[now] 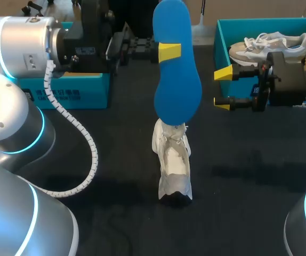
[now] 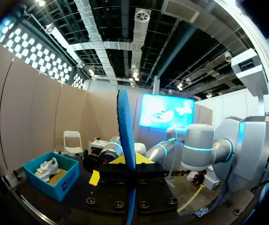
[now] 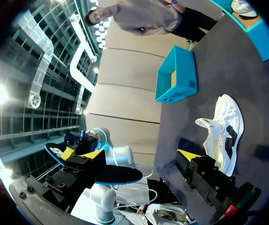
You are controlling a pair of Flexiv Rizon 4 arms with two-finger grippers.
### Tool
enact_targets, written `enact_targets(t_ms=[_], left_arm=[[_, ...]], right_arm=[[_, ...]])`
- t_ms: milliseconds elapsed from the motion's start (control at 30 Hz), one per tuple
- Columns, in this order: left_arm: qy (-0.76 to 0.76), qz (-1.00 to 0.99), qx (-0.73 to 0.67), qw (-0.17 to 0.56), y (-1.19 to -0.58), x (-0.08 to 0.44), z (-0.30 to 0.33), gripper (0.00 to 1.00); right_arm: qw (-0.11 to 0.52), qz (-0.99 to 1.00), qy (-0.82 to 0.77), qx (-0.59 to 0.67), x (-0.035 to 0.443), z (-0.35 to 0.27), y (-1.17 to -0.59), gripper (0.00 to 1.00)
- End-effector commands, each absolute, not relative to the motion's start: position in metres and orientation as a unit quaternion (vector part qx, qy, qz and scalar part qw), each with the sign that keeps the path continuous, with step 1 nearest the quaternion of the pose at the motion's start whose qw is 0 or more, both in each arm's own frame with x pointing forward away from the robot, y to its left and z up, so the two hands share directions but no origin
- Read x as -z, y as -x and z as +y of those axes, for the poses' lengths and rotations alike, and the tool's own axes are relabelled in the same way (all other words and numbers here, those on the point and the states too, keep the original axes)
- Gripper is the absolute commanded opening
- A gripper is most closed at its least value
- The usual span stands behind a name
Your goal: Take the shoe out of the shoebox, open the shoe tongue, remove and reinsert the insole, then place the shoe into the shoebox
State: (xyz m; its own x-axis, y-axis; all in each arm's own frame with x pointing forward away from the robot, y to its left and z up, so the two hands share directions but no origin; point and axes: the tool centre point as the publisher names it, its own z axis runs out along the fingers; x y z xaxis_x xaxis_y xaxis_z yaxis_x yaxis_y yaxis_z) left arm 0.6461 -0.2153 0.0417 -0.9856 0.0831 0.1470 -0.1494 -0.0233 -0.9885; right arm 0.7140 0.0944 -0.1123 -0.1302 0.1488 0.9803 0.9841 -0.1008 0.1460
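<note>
A blue insole [image 1: 177, 74] hangs upright above the table's middle, with my left gripper [image 1: 169, 52] shut on its upper part. The left wrist view shows the insole [image 2: 126, 136] edge-on between that gripper's [image 2: 130, 159] yellow tips. Below it a white shoe [image 1: 173, 160] lies on the dark table, its tongue pulled open. My right gripper [image 1: 222, 89] stands open to the right of the insole, apart from it and holding nothing. In the right wrist view the shoe [image 3: 226, 126] lies beside my right gripper [image 3: 139, 154], and the insole [image 3: 118, 174] is ahead of it.
The teal shoebox [image 1: 222, 32] at the back right holds a second shoe [image 1: 270, 45], right behind my right gripper. Another teal box [image 1: 73, 90] stands at the back left under my left arm, whose white coiled cable [image 1: 83, 138] droops over the table.
</note>
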Motion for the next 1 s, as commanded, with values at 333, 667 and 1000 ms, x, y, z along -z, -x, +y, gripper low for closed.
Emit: enact_targets(t_ms=[333, 667, 1000], left_arm=[[0.282, -0.635, -0.693, -0.194, -0.660, -0.021, -0.200, 0.00], [0.342, -0.624, -0.662, -0.235, -0.673, -0.010, -0.205, 0.00], [0.342, -0.624, -0.662, -0.235, -0.673, -0.010, -0.205, 0.00]], right_arm=[[0.398, -0.539, 0.526, 0.524, 0.113, 0.096, -0.714, 1.00], [0.398, -0.539, 0.526, 0.524, 0.113, 0.096, -0.714, 1.00], [0.398, -0.539, 0.526, 0.524, 0.113, 0.096, -0.714, 1.00]])
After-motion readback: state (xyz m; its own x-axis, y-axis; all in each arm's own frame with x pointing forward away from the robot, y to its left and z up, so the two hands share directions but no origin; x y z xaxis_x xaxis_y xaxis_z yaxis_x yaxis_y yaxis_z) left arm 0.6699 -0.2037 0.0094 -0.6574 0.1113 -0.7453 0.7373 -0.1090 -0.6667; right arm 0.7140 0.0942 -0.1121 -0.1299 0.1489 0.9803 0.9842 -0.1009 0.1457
